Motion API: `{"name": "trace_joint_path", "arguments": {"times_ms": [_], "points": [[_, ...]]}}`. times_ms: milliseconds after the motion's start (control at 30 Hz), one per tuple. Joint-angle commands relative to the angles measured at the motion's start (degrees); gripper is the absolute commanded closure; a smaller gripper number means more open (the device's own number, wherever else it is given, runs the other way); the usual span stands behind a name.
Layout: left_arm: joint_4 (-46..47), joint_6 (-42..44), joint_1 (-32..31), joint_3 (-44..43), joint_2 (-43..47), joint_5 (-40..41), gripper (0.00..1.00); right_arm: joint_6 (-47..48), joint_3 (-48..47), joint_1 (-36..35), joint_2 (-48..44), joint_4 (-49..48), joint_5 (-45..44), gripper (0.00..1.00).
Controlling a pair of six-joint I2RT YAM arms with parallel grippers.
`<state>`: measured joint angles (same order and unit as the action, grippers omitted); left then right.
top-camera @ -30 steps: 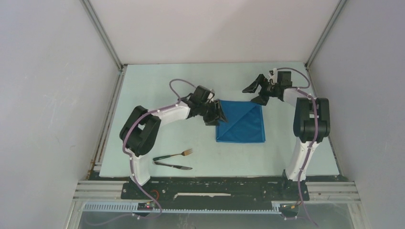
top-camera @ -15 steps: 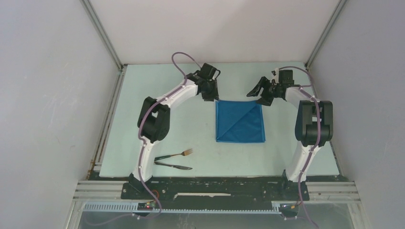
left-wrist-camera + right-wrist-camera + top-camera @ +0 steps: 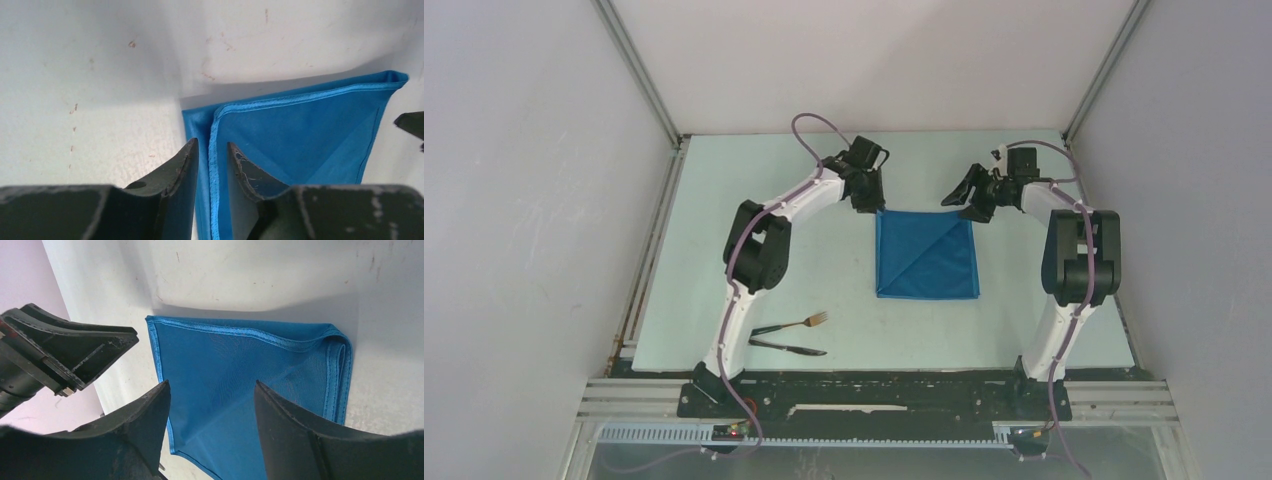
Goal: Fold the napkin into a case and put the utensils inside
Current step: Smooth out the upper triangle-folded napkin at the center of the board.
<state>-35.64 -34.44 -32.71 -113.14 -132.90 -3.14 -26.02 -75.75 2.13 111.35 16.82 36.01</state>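
Pale worktop point(image 3: 754, 250) | napkin point(image 3: 926, 255) folded square, case fold pending | left hand point(image 3: 212, 150) barely parted over far-left corner | right hand point(image 3: 211, 387) released, far-right | next: pinch corners, fold

The napkin point(image 3: 926, 255) lies centre, left gripper point(image 3: 871, 205) and right gripper point(image 3: 964, 203) at its far corners (fork point(image 3: 792, 324), knife point(image 3: 786, 347) near-left).

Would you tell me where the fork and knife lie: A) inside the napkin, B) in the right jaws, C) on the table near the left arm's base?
C: the fork and knife lie side by side on the table, well apart from the napkin.
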Motion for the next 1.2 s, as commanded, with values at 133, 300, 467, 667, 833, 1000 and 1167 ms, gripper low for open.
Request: {"name": "trace_joint_path", "arguments": {"times_ms": [133, 300, 467, 667, 833, 1000, 1167], "points": [[2.92, -0.46, -0.08, -6.39, -3.00, -2.40, 0.71, 1.76, -0.94, 0.13, 0.00, 0.16, 0.38, 0.31], [2.85, -0.40, -0.15, -7.44, -4.39, -1.83, 0.69, 1.80, -0.51, 0.29, -0.59, -0.03, 0.55, 0.31], [2.85, -0.66, -0.16, -8.04, -5.96, -2.78, 0.71, 1.71, -0.32, 0.46, -0.53, -0.22, 0.54, 0.31], [2.77, -0.35, -0.02, -8.15, -6.28, -2.61, 0.80, 1.75, -0.35, 0.60, -0.44, -0.33, 0.90, 0.31], [2.42, -0.03, 0.10, -7.70, -5.59, -1.58, 0.73, 1.62, -0.35, 0.64, -0.17, -0.38, 1.07, 0.32], [2.71, -0.46, 0.24, -7.06, -5.92, -1.96, 0.74, 1.66, -0.31, 0.52, -0.17, -0.49, 1.17, 0.32], [3.07, -0.64, 0.31, -7.18, -6.38, -2.56, 0.80, 1.69, -0.30, 0.60, -0.17, -0.38, 1.00, 0.32]]}}
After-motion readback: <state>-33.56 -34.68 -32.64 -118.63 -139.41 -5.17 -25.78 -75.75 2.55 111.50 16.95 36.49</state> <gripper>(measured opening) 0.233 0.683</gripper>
